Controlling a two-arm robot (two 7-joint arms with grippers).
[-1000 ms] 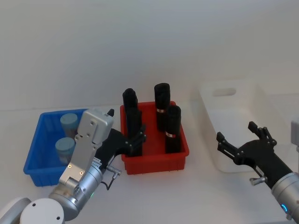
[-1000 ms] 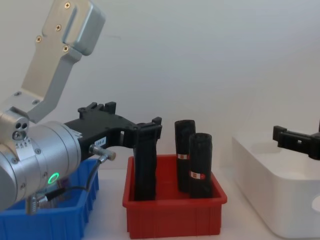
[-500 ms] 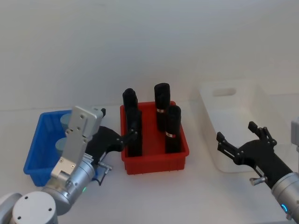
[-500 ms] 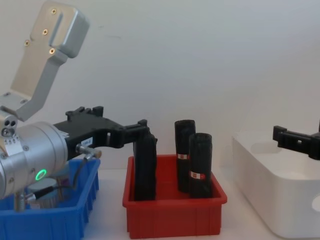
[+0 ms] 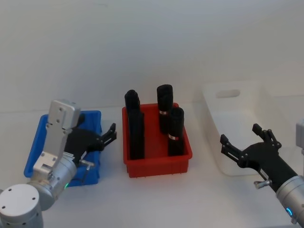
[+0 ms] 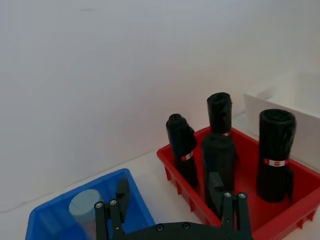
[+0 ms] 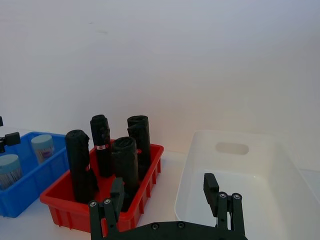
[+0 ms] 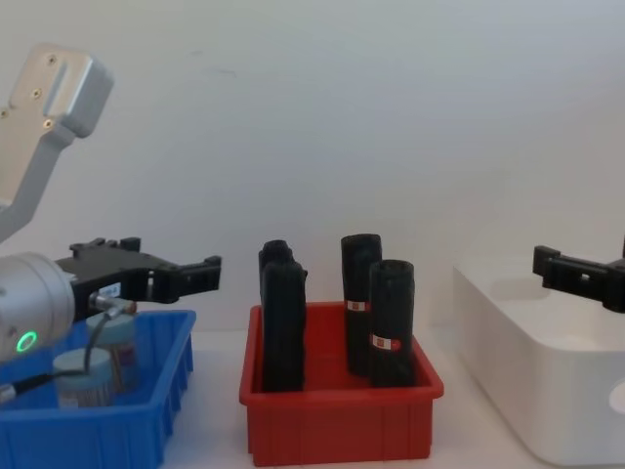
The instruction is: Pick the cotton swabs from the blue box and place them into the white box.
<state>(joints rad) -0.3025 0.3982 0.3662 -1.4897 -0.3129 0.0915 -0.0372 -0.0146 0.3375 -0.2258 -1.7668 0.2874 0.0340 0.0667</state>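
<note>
In the head view, the left gripper is hanging over the side of the blue box that is nearest to the red bin. Its fingers are spread and nothing is between them. The right gripper is waiting at the near end of the white box, also with spread, empty fingers.

In the left wrist view, one jar of the cotton swabs is standing upright inside the blue box. It is not lying in the middle between the two fingers but close to one of them. The black rolls in the red bin are showing beyond the other finger.

In the right wrist view, two jars are standing in the blue box, and the white box is looking empty.

In the chest view, the left gripper is staying above the rim of the blue box. The jars are standing lower, under its wrist rather than under its fingertips.

I judge that the step in hand is the reach for the first jar. To do it well, the arm should first bring one jar to the middle between the fingers. It should keep them wide, go straight down, and close low on the body of the jar. It should touch neither the second jar nor the wall. When carrying, it should lift high enough to pass over the tall rolls.
</note>
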